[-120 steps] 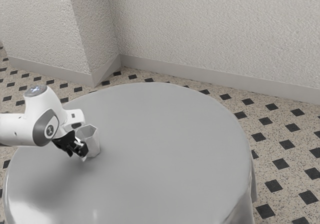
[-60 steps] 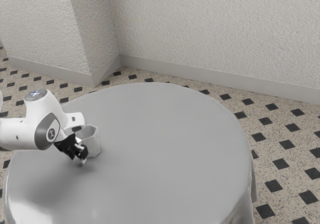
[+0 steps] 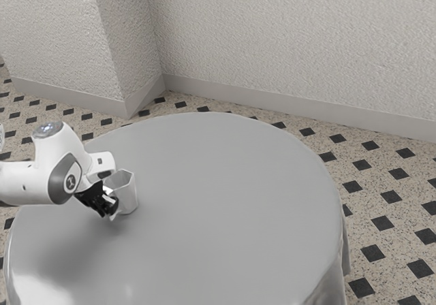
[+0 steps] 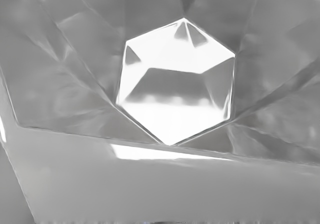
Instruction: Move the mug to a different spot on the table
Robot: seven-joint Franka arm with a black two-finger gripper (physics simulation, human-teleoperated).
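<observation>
Exterior view. The mug (image 3: 125, 190) is sitting at the exterior view's left side of the round grey table (image 3: 231, 182), not far from that edge. The rest of the tabletop is stretching away to the right and far side. The white arm (image 3: 41, 179) is reaching in low from the left. The black gripper (image 3: 104, 203) is low down at the mug's left side, well below the rim, and both fingers appear to be outside the mug, though the dark fingers are hard to separate here. The mug is leaning slightly. I cannot tell whether its base is resting on the table or just clearing it.

Progress, as a judgement: the grasp is not looking made yet and the carry is not under way. The move to a new spot, the set-down and the release are all remaining.

Wrist view. The camera is looking straight down into the mug (image 4: 175, 94), though the hand is sitting beside it, at its left. The mug is showing as pale, glossy and faceted. Flat panels are sloping down to a bright hexagonal floor, and nothing is lying inside. A broad pale band of its wall is running closest to the hand.
</observation>
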